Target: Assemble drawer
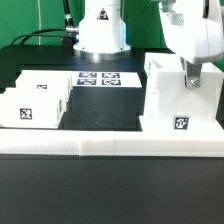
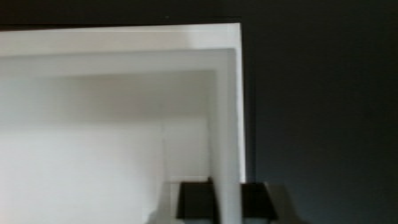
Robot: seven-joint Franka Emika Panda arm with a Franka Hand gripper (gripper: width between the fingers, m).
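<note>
Drawer box (image 1: 165,100) is seen at the exterior view's right, its thin upright wall pinched by the nearly closed gripper (image 1: 190,76). The grip is best opened now to let go of the box.

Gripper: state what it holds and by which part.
The gripper holds the box by the upper edge of one thin wall, pinched between its fingers.
</note>
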